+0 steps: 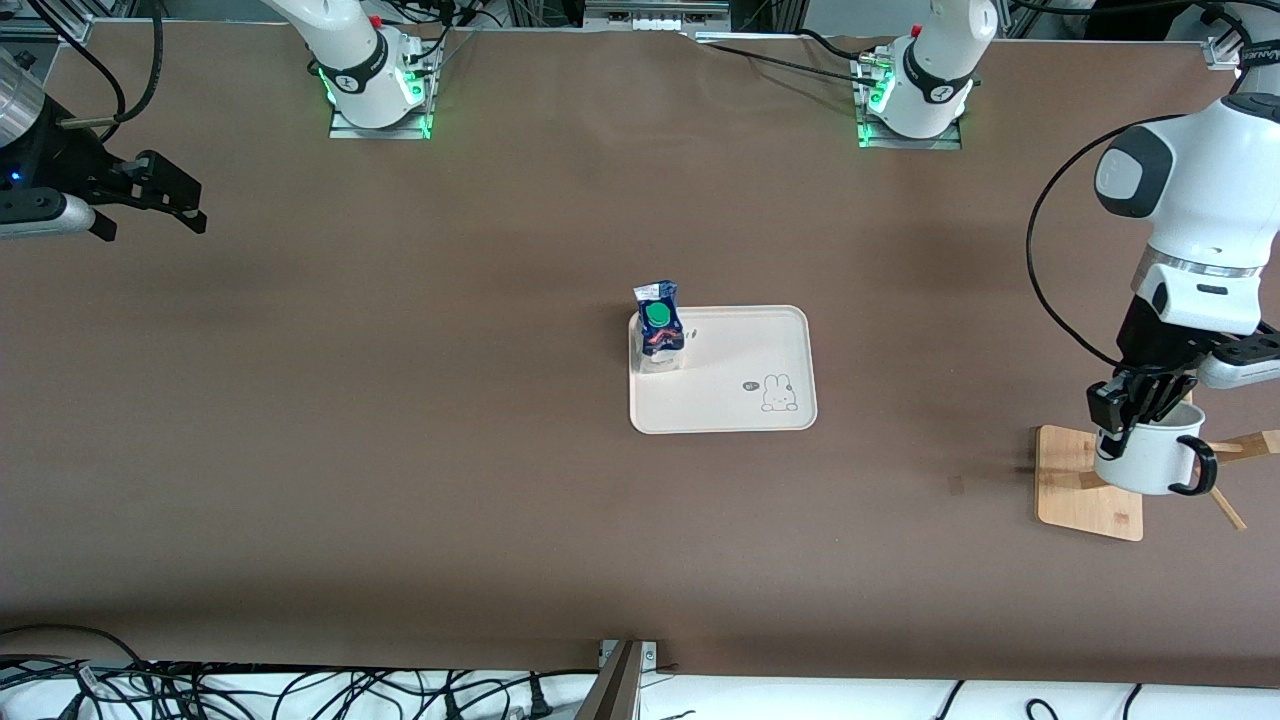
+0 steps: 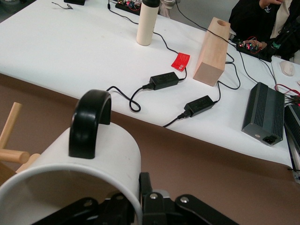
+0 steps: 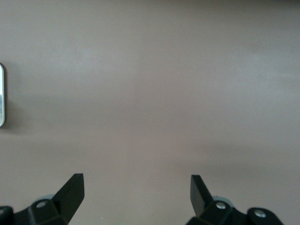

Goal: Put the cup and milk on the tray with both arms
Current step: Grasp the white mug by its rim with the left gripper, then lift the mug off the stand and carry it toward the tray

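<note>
The cup (image 1: 1150, 460) is white with a black handle (image 1: 1195, 478). My left gripper (image 1: 1120, 425) is shut on its rim and holds it in the air over the wooden rack's base (image 1: 1075, 480), at the left arm's end of the table. In the left wrist view the cup (image 2: 93, 159) fills the foreground, with one finger (image 2: 149, 187) outside its wall and the other inside. The milk (image 1: 660, 325) stands upright on the cream tray (image 1: 740, 350), in its corner farther from the front camera, toward the right arm's end. My right gripper (image 1: 150, 226) is open and empty over bare table (image 3: 137, 187).
The rack's wooden pegs (image 1: 1255, 445) stick out beside the cup and also show in the left wrist view (image 2: 9, 126). A white bench with cables, power bricks (image 2: 164, 80) and a wooden block (image 2: 213, 51) adjoins the table's edge. Both arms reach in from opposite ends of the table.
</note>
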### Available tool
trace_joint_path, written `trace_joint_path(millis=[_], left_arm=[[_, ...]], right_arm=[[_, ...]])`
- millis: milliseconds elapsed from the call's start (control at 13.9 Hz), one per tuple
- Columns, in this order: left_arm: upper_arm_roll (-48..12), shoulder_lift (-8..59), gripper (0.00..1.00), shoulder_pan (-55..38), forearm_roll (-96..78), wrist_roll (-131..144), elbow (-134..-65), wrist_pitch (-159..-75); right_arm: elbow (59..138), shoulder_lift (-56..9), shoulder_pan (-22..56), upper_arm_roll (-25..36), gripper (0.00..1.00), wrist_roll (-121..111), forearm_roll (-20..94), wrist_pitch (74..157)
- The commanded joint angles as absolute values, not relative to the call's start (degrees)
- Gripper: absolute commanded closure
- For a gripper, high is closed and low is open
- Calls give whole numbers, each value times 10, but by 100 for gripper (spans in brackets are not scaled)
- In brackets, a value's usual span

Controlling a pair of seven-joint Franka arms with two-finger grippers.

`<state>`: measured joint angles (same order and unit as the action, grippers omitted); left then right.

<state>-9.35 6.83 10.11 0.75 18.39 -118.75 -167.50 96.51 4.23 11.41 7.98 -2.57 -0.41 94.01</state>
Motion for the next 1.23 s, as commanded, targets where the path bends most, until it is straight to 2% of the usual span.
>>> trace_joint_path(millis=[0,72,216,433,505,793,937,1154], left_arm=[[-127,48,100,103,13,156,-1185,-1635],[-141,39,100,103,18,154,-1180,-1606],[-170,18,100,103,24,154,-1155,-1484],[-193,41,100,99,24,154,-1020,-1218],[-202,52,100,98,24,153,-992,-1172],[-235,60,100,77,18,159,-983,-1080],[-259,73,100,47,19,161,-981,-987],[-266,123,100,16,11,175,-980,-976]], right_arm=[[953,39,110,77,0,-30,-5,930],[953,39,111,77,0,-30,-5,930],[953,39,111,78,0,-30,-5,930],[953,39,110,77,0,-30,-5,930],[953,39,110,77,0,-30,-5,930],[953,39,110,77,0,-30,-5,930],[953,39,110,77,0,-30,-5,930],[953,39,111,77,0,-30,-5,931]])
